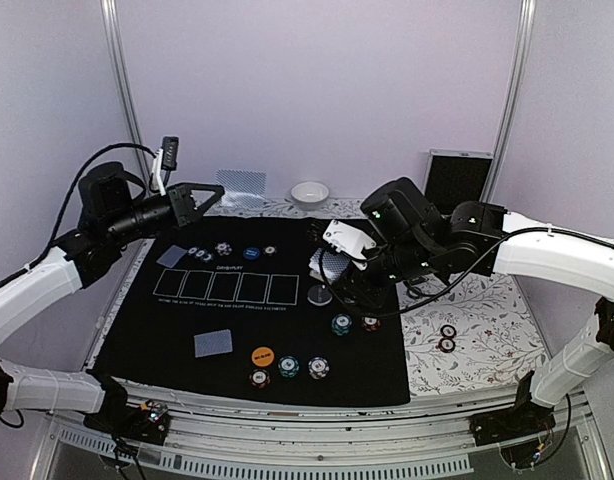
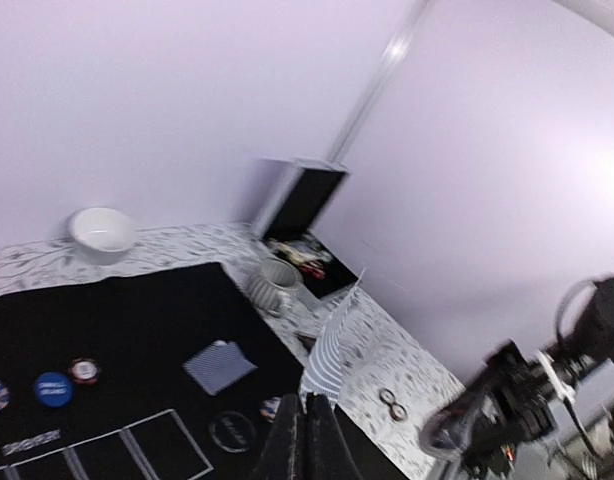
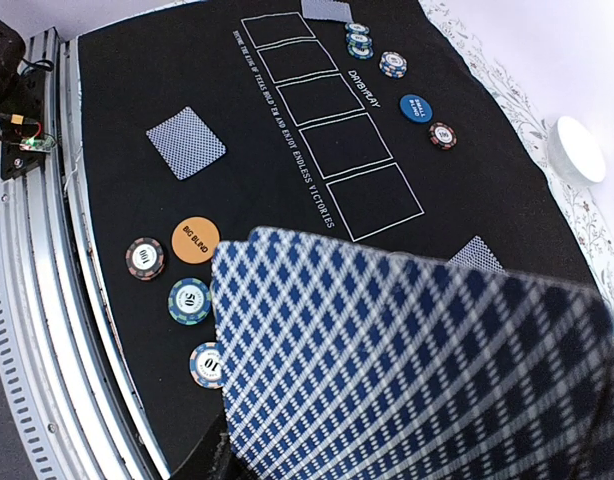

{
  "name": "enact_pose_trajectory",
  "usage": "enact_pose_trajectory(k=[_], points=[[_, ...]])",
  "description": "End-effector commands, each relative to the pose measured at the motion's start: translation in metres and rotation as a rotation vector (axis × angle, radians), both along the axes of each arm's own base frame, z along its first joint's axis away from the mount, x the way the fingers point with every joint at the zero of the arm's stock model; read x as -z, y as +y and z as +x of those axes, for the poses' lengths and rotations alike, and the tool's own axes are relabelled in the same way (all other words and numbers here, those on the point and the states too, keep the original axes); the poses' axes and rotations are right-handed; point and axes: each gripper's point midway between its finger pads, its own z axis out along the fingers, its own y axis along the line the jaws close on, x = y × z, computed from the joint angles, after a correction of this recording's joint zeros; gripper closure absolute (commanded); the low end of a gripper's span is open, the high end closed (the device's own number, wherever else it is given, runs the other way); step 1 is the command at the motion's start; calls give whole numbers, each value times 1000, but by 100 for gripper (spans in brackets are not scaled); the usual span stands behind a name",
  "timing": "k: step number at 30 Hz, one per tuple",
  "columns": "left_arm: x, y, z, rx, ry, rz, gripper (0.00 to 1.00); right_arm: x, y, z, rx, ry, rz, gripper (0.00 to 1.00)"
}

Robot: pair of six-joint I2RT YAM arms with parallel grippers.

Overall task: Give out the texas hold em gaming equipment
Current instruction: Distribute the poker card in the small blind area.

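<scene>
Above the far left corner of the black mat (image 1: 387, 372), the left gripper (image 2: 309, 412) is closed on a single playing card (image 2: 332, 340), held clear of the table. Over the mat's right half, the right gripper (image 1: 339, 272) is clamped on a fan of cards (image 3: 407, 370), which fills most of its wrist view.

The deal looks partly done. One card lies face down at the near place (image 1: 213, 343), beside an orange disc (image 1: 262, 355) and three striped chips (image 1: 289, 367). Another lies at the far left place (image 1: 172, 257), next to a row of chips (image 1: 204, 256) and a blue disc (image 1: 251, 254). A third card (image 3: 477, 252) rests on the right side, toward the mug (image 2: 275, 283).

The five printed boxes (image 1: 225, 287) across the middle hold no cards. Two more chips (image 1: 341, 324) sit near the right edge of the mat, and a pair (image 1: 447, 338) lies off it on the flowered cloth (image 1: 487, 300).

By this showing, each place has one card, so second cards and the centre row probably remain.
</scene>
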Motion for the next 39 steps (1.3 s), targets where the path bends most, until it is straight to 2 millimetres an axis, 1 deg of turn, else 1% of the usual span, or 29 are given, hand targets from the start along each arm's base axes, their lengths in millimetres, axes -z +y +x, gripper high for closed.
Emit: enact_pose_trajectory(k=[1,2,3,4,7,9,10,13,16,17,20,24,27,31,37,39], points=[[62,99,64,-420,285,-53,100,-7,2,1,3,-16,27,96],[80,121,74,-490,336,-91,100,-7,2,1,1,-18,29,96],[94,151,86,-574,367,-133,100,-8,2,1,-1,-19,31,96],[109,172,93,-641,399,-175,100,-9,2,0,-1,-17,33,96],[142,225,112,-823,443,-258,100,-11,0,0,3,-19,38,96],[158,253,123,-931,454,-267,100,-11,-2,-1,8,-17,38,96],[169,263,129,-969,466,-279,100,-11,-3,-1,10,-17,37,96],[186,284,141,-1021,484,-347,100,-10,-4,-1,16,-15,33,96],[199,295,153,-1066,470,-376,100,-10,-4,-1,15,-15,30,96],[208,296,157,-1073,491,-384,100,-9,-4,0,17,-14,29,96],[235,294,166,-1063,573,-446,100,-10,-5,0,18,-17,26,96],[266,285,169,-1031,649,-560,100,-10,-6,0,20,-16,25,96],[275,280,172,-1037,654,-576,100,-10,-7,0,23,-17,21,96],[285,286,171,-1125,655,-549,100,-11,-9,-1,27,-16,20,96],[303,281,177,-1110,693,-585,100,-11,-9,0,30,-16,18,96],[311,282,176,-1128,720,-595,100,-11,-10,0,31,-17,17,96]])
